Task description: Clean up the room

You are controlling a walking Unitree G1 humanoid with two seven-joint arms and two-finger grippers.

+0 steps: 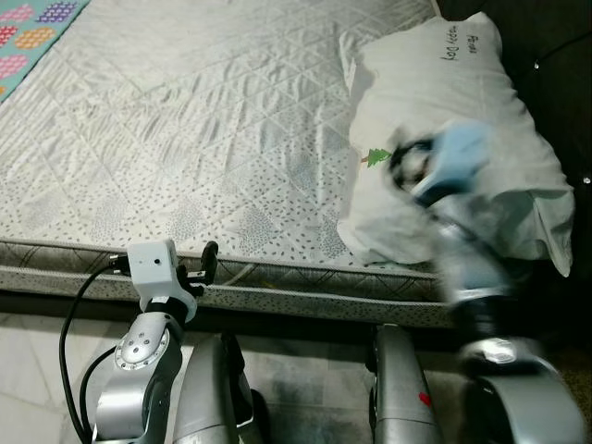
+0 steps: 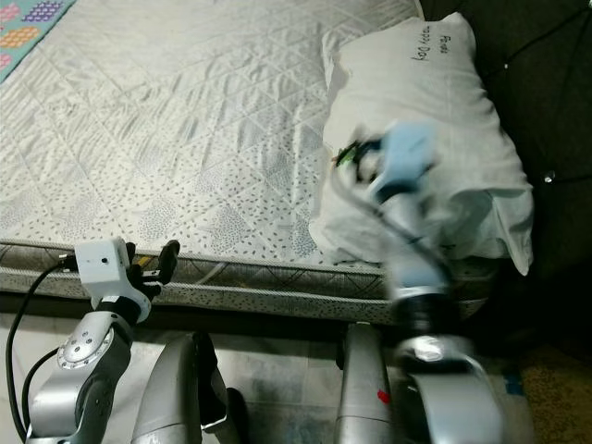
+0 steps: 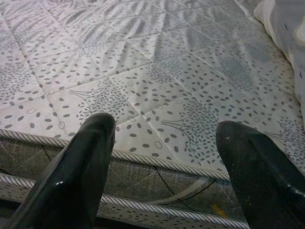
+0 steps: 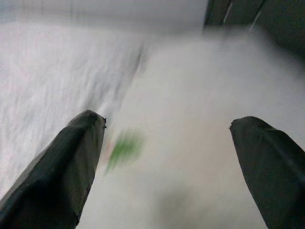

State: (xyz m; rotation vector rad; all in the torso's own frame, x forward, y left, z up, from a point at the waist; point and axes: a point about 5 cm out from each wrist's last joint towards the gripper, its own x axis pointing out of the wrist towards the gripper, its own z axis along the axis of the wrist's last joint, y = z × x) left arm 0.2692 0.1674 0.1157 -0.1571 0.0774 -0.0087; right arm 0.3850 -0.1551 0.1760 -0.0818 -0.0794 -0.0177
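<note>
Right gripper (image 4: 167, 138) gapes (blurred) above pillow (image 1: 435, 83); left gripper (image 3: 167, 138) spread by mattress (image 1: 185, 120)

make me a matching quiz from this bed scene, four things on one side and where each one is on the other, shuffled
Things:
1. pillow
2. right gripper
3. left gripper
4. patterned cloth

Places:
A. low at the mattress's near edge, fingers open
B. far left corner of the bed
C. right side of the mattress, by the dark headboard
D. raised over the pillow, fingers open, blurred

Pairs: 1-C, 2-D, 3-A, 4-B
</note>
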